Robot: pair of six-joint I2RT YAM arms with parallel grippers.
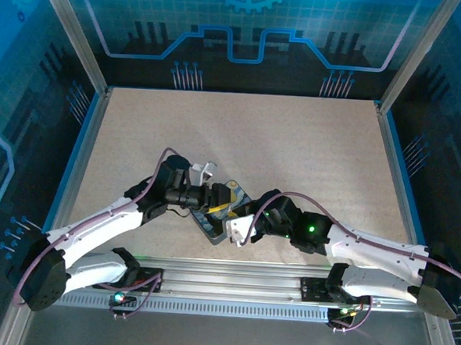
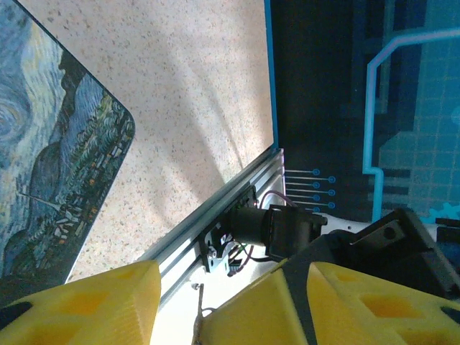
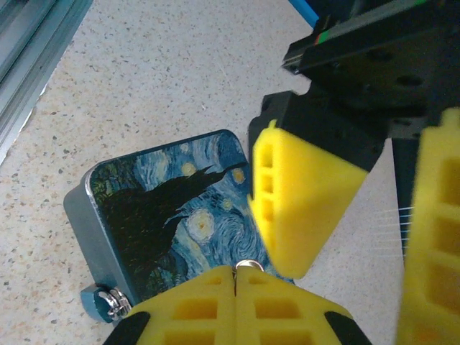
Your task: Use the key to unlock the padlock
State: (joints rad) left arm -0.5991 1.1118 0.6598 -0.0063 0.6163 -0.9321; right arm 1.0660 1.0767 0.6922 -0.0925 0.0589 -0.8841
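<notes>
The dark-blue painted tin (image 3: 165,208) lies on the table. The tiny bluish padlock (image 3: 100,303) with its silvery shackle hangs at the tin's near corner. My right gripper (image 3: 236,272) is shut over the tin's edge, and a small silvery bit of the key (image 3: 248,267) pokes out at its tips. My left gripper's yellow fingers (image 3: 302,194) hover just above those tips. In the left wrist view my left gripper (image 2: 208,277) stands open, and a thin metal sliver (image 2: 199,305) shows in the gap beside one finger. From above, both grippers meet over the tin (image 1: 210,227): left (image 1: 217,197), right (image 1: 234,223).
The aluminium rail (image 1: 232,278) runs along the near table edge, with both arm bases bolted to it. Blue-lit panel walls (image 1: 247,33) enclose the speckled table (image 1: 295,145) on three sides. The tin (image 2: 50,158) lies at the left in the left wrist view.
</notes>
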